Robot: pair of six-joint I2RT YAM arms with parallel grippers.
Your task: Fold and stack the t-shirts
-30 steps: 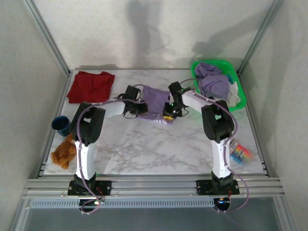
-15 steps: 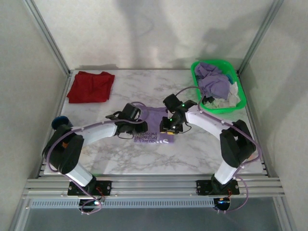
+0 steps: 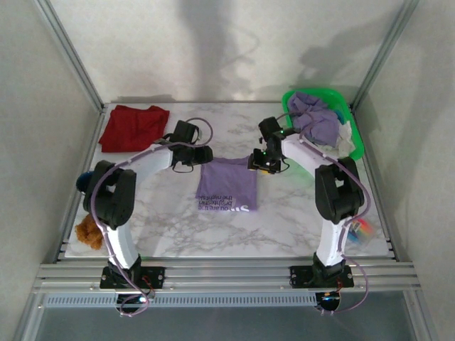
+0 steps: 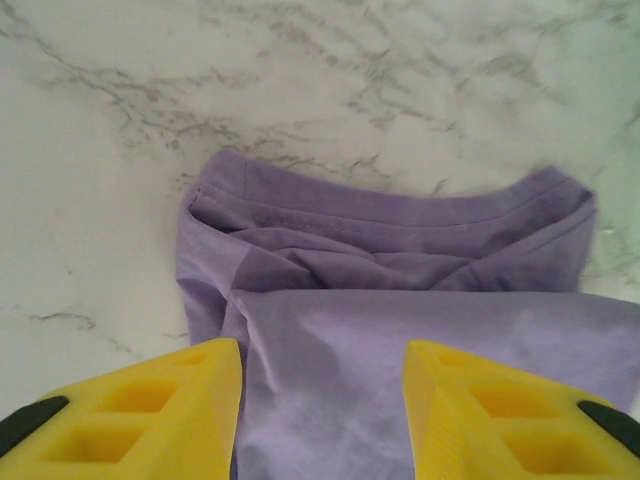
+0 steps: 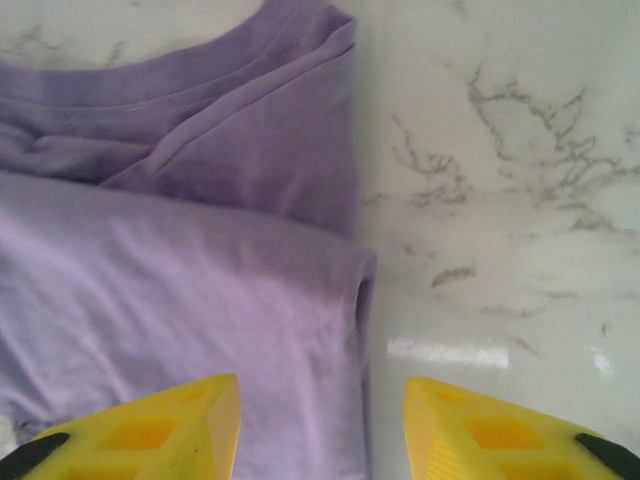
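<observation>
Bare marble table (image 3: 284, 227) flanks the lavender t-shirt (image 3: 227, 183); the green basket (image 3: 358, 142) (far right) blocks that corner.

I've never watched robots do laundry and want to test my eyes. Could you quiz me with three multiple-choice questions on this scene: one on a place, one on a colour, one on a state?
1. Where is the dark red t-shirt?
A. Far left corner of the table
B. Middle of the table
C. Near right edge

2. What colour is the basket?
A. Blue
B. White
C. Green

3. How is the lavender t-shirt with lettering?
A. Lifted in the air
B. Folded flat on the table
C. Bunched in a ball

Answers:
1 A, it lies at the far left edge.
2 C, its rim is bright green.
3 B, it lies smooth, lettering up.
</observation>
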